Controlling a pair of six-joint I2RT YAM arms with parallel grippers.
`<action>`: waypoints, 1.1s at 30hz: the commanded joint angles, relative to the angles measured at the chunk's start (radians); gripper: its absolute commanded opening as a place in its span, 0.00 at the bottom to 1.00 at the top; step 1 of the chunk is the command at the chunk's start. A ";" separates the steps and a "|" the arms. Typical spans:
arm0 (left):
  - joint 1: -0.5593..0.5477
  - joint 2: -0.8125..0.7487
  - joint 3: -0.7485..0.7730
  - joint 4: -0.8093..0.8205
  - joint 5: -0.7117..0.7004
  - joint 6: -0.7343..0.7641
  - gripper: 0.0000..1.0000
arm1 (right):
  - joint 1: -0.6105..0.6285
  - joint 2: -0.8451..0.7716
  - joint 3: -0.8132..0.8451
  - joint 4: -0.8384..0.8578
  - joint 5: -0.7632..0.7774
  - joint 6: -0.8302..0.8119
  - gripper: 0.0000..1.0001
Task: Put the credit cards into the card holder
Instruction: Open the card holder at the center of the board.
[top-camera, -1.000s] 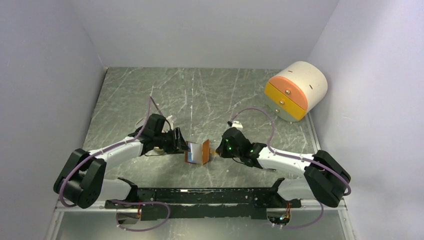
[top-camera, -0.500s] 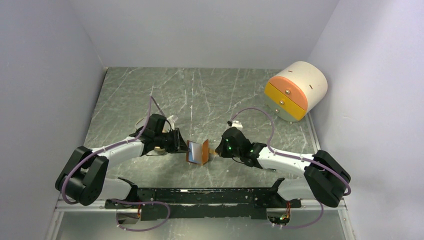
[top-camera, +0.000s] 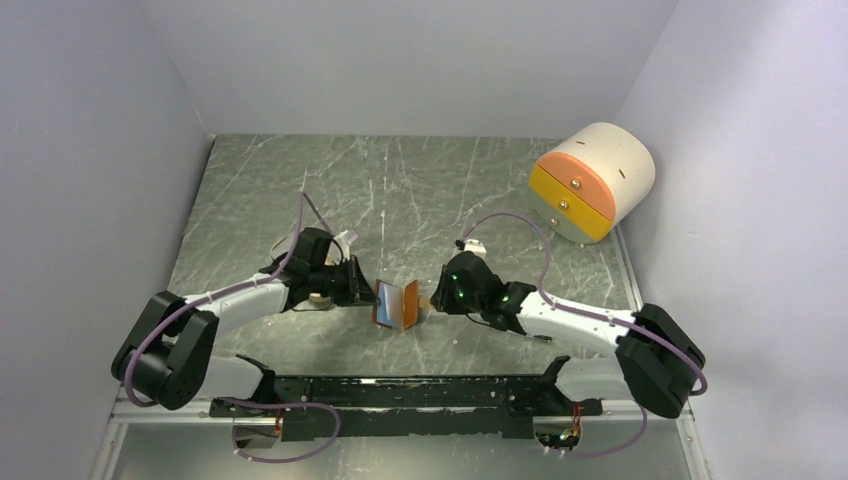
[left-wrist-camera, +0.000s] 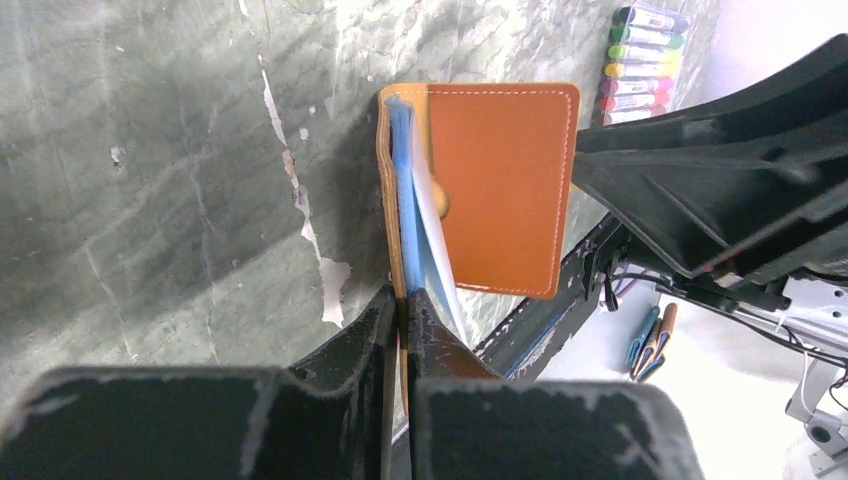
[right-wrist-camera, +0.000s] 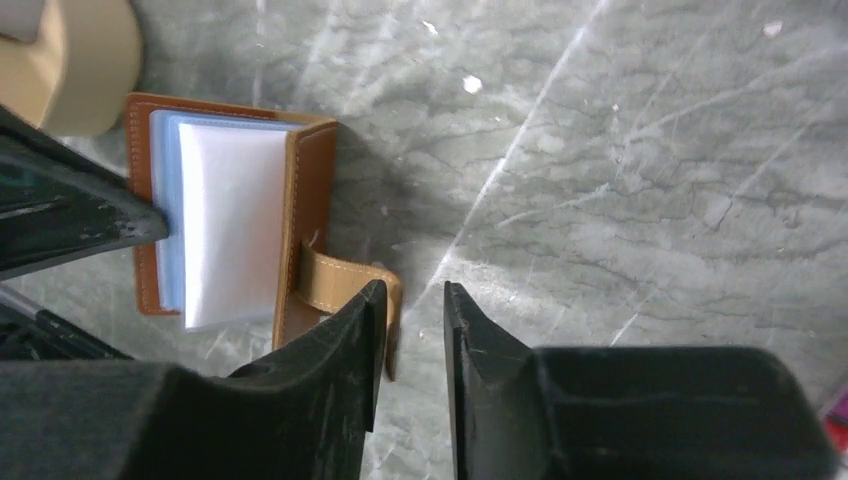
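The brown leather card holder (top-camera: 396, 305) stands half open on the marble table between my two grippers. A light blue card (left-wrist-camera: 401, 200) and a white card (left-wrist-camera: 432, 225) sit inside it against the left flap. The white card (right-wrist-camera: 235, 230) lies over the blue one (right-wrist-camera: 166, 220) in the right wrist view. My left gripper (left-wrist-camera: 402, 300) is shut on the edge of the holder's left flap, also seen from above (top-camera: 367, 292). My right gripper (right-wrist-camera: 412, 298) is slightly open and empty, its left finger beside the tan snap strap (right-wrist-camera: 340, 282), also seen from above (top-camera: 430, 300).
A cream drum-shaped box with orange and yellow drawers (top-camera: 592, 180) stands at the back right. A beige tape roll (right-wrist-camera: 70, 55) lies just left of the holder, under my left arm. Coloured pens (left-wrist-camera: 645, 50) lie on the table, under my right arm.
The holder's flaps have drawn slightly closer together. Both arms have barely moved; the right elbow has shifted a little.
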 joint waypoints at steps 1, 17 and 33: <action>-0.009 -0.050 0.034 -0.043 0.000 0.005 0.09 | -0.005 -0.118 0.108 -0.142 0.010 -0.007 0.36; -0.054 -0.094 0.071 -0.160 -0.082 -0.062 0.09 | 0.207 0.074 0.294 -0.058 0.040 -0.003 0.51; -0.054 -0.126 0.070 -0.203 -0.103 -0.068 0.09 | 0.226 0.285 0.296 -0.011 0.039 -0.003 0.52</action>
